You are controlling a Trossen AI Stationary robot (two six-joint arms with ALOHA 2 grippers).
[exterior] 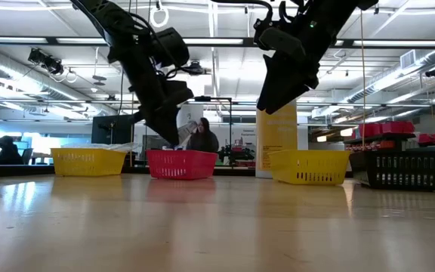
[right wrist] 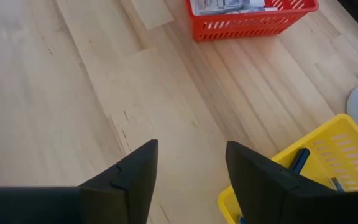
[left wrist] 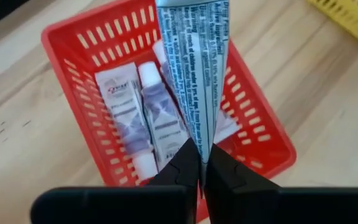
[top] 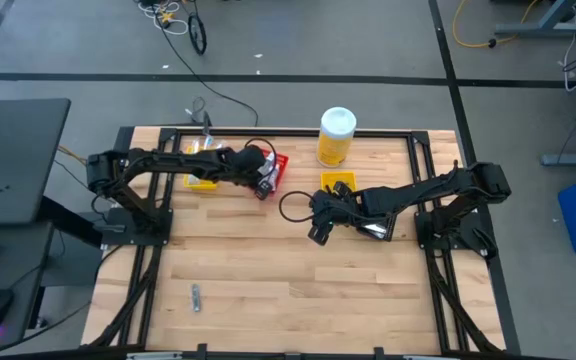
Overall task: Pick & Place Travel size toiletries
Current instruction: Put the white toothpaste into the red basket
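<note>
My left gripper [left wrist: 201, 155] is shut on a white toothpaste tube [left wrist: 194, 56] with fine print, which reaches out over the red bin [left wrist: 67, 46]. In that bin lie other white tubes [left wrist: 126, 109], flat on its floor. In the high view my left gripper [top: 265, 185] is at the red bin [top: 280, 165]. My right gripper [right wrist: 191, 165] stands open over bare table, right of the red bin and beside a yellow bin [right wrist: 328, 140]; nothing is between its fingers. One small grey item [top: 196, 297] lies on the table near the front left. My left gripper pinches the tube's narrow end [left wrist: 199, 134] between its two fingers. The fingers slant down from the table's left and lie along the tube. The tube sticks out ahead of the fingers, lifted clear above the red bin's opening.
A yellow bin [top: 203, 168] stands left of the red one, a second yellow bin [top: 338, 183] right of it, and a black bin [exterior: 406, 170] at the right. The big yellow bottle with a white cap [top: 336, 135] stands at the back. Bare wood lies toward the near edge.
</note>
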